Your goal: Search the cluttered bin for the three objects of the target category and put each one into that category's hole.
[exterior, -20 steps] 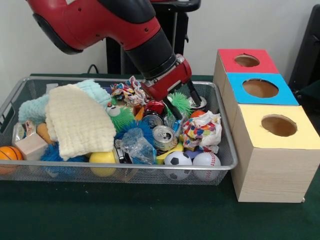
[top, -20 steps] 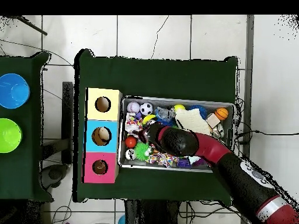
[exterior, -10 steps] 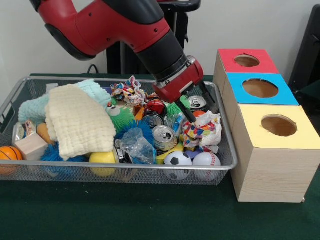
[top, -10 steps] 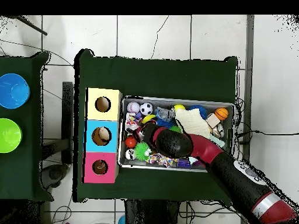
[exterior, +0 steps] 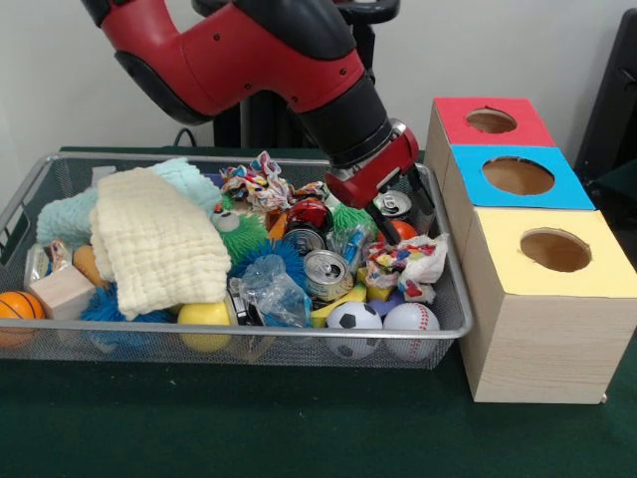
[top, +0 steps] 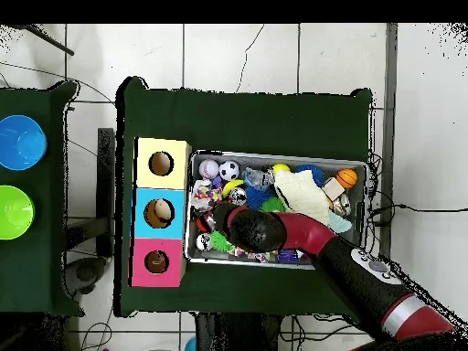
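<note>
Front view shows the gripper (exterior: 406, 212) low over the right end of the wire bin (exterior: 249, 332), its two dark fingers (exterior: 426, 202) spread apart and empty, just nearer than the silver can (exterior: 392, 203) that stands near the bin's far right corner. Which category is wanted cannot be told; if cans, this one sits just beyond the fingers, top up, with the orange ball (exterior: 403, 228) just nearer and lower. A second can (exterior: 327, 273) lies tilted toward the camera to the near left, beside the crumpled plastic (exterior: 267, 289), and a red can-like piece (exterior: 309, 213) sits left of the gripper. The crumpled white paper with colourful squares is heaped directly on the near side of the fingers, so any descent risks snagging it.

Room is tight on the right: the bin's wire wall stands just beside the outer finger, and the blue box (exterior: 518, 177) rises just beyond it. The red box (exterior: 491, 121) lies farther and the yellow box (exterior: 555, 251) nearer. Open room is upward only.

Overhead view hides the fingers under the arm's wrist, at the bin's end nearest the boxes.
</note>
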You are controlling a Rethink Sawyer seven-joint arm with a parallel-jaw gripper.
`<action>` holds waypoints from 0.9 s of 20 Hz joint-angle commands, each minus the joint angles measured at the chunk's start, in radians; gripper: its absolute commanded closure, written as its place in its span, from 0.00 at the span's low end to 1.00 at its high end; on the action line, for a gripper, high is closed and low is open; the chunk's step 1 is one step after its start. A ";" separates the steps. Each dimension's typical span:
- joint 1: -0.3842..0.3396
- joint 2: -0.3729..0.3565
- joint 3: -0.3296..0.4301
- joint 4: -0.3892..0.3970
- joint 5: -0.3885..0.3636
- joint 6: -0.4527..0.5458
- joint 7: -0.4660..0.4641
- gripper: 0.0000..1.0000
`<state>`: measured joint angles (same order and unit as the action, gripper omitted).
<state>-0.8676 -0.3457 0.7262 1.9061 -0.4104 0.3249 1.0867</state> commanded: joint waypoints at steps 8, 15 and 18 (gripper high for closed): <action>0.066 -0.071 -0.141 -0.114 -0.102 -0.032 0.085 0.00; 0.079 -0.122 -0.144 -0.101 -0.124 -0.110 0.123 0.00; 0.075 -0.135 -0.137 -0.091 -0.123 -0.141 0.133 0.00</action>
<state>-0.7990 -0.4358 0.6310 1.9062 -0.4822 0.2831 1.0867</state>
